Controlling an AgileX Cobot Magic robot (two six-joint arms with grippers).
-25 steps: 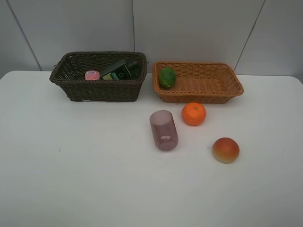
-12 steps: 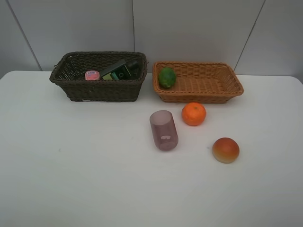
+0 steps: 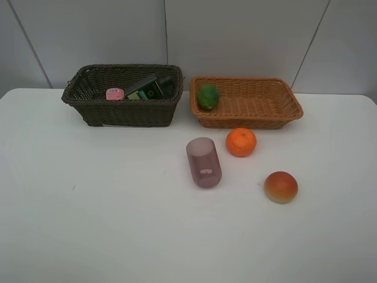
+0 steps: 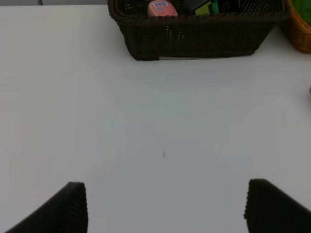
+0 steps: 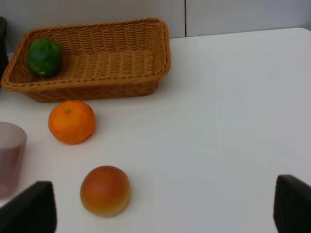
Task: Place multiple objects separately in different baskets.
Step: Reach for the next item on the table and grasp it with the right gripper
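Note:
The dark brown basket (image 3: 123,112) at the back left holds the pink white-capped bottle (image 3: 115,94) and the flat black green-labelled bottle (image 3: 150,88). Beside it on the right, the light tan basket (image 3: 247,118) holds the green oval fruit (image 3: 208,96) in its left end. On the table lie the purple cup (image 3: 204,163) on its side, the orange (image 3: 241,142) and the red-orange fruit (image 3: 281,187). Neither arm shows in the high view. My left gripper (image 4: 165,206) stands open over bare table before the dark basket (image 4: 194,34). My right gripper (image 5: 165,206) stands open, nearer than the red-orange fruit (image 5: 105,190) and orange (image 5: 71,122).
The white table (image 3: 106,212) reaches to a grey panelled wall behind the baskets. The tan basket's (image 5: 97,63) right part holds nothing. The cup (image 5: 9,155) shows at the edge of the right wrist view.

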